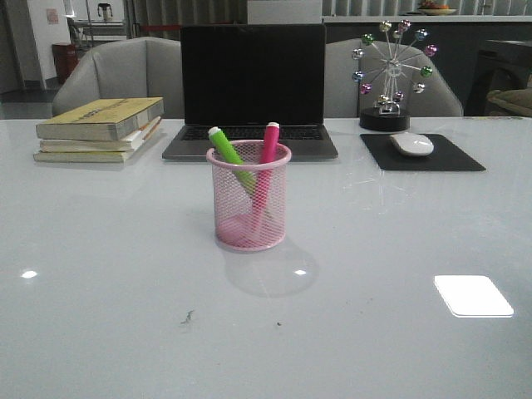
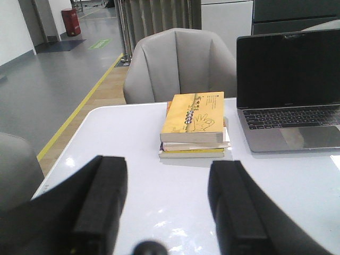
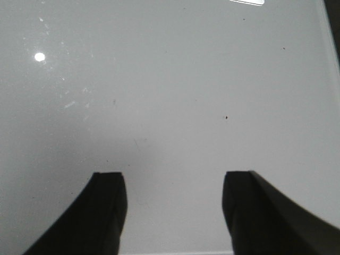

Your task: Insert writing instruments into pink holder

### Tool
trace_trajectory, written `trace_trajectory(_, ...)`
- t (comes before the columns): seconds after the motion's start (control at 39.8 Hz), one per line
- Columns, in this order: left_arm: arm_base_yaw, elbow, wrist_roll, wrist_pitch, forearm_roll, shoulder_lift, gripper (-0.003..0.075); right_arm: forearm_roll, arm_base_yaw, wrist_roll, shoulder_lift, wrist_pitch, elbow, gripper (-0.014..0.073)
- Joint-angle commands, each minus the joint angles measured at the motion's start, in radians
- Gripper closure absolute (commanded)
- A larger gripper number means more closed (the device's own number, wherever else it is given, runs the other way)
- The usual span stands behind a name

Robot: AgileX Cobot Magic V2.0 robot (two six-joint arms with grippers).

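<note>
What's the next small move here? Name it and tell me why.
Probably none beyond keeping both arms back. The green marker and the pink marker both stand leaning inside the pink holder, and the left gripper and right gripper are open and hold nothing.

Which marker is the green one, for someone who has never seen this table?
Start at the open laptop at the back of the white table. Just in front of it stands a pink mesh cup holding two markers. The green marker leans toward the book stack, its pale cap above the rim; the pink marker stands nearly upright beside it.
</note>
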Motion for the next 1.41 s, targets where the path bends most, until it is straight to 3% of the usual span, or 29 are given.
trace_trajectory(0.0, 0.003, -0.030, 0.000, -0.076, -0.002, -0.004, 0.0303, 0.003, -0.005, -0.003, -0.010, -0.063, -0.026, 0.0214)
trace_trajectory(0.25, 0.003, -0.030, 0.000, -0.076, -0.002, -0.004, 0.0303, 0.056, -0.005, -0.003, -0.010, -0.077, -0.026, 0.0550)
trace_trajectory(0.48, 0.003, -0.030, 0.000, -0.076, -0.002, -0.004, 0.0303, 0.118, -0.005, -0.003, -0.010, -0.125, -0.026, 0.0536)
trace_trajectory(1.11, 0.003, -0.030, 0.000, -0.076, -0.002, -0.004, 0.0303, 0.075, 0.024, -0.003, -0.019, -0.154, -0.004, 0.0536)
trace_trajectory(1.23, 0.003, -0.030, 0.000, -0.076, -0.002, -0.004, 0.0303, 0.086, 0.065, -0.003, -0.121, -0.270, 0.073, 0.0536)
trace_trajectory(1.38, 0.003, -0.030, 0.000, -0.076, -0.002, -0.002, 0.0303, 0.130, 0.083, -0.002, -0.277, -0.514, 0.216, 0.0536)
